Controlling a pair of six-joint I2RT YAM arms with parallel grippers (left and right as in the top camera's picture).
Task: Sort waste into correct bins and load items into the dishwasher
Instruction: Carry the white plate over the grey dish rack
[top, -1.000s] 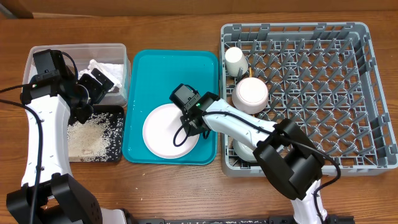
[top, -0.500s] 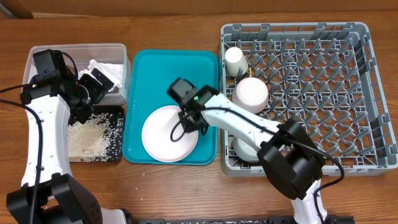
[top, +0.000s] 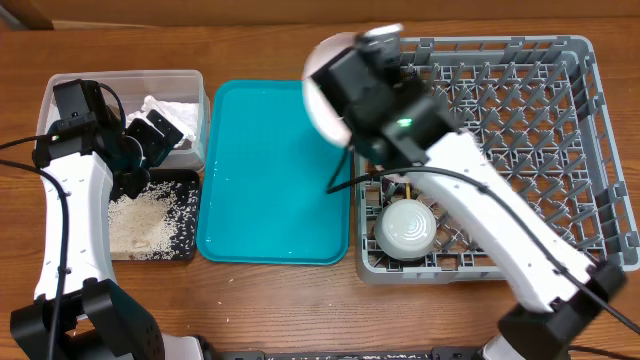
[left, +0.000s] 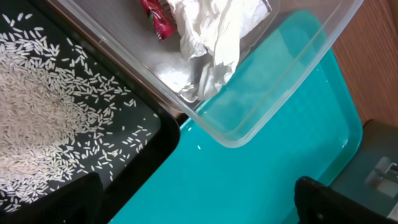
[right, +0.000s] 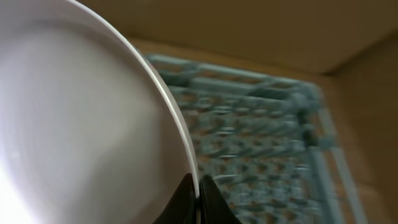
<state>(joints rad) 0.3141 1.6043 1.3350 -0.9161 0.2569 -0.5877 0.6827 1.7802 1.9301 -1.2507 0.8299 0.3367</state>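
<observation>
Three stations run left to right in front of you: bins, serving tray (top: 270, 200), dish rack (top: 560, 150).
At left, the deep tub (top: 130, 74) sits behind the shallow tray (top: 188, 195), with their edges touching.
Napkins (top: 168, 108) and the wrapper (left: 155, 14) lie in the tub. Rice grains (top: 135, 220) lie in the shallow tray.
Two bowls sit in the rack, near its left edge.
The plate (top: 322, 85) is held at its rim by the right gripper (right: 196, 196), up over the rack's back-left corner and overlapping the serving tray's right edge.

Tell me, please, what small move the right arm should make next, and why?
Probably carry the plate over the rack and lower it on edge between pegs: the right gripper pinches its rim, held high at the rack's left edge.
</observation>
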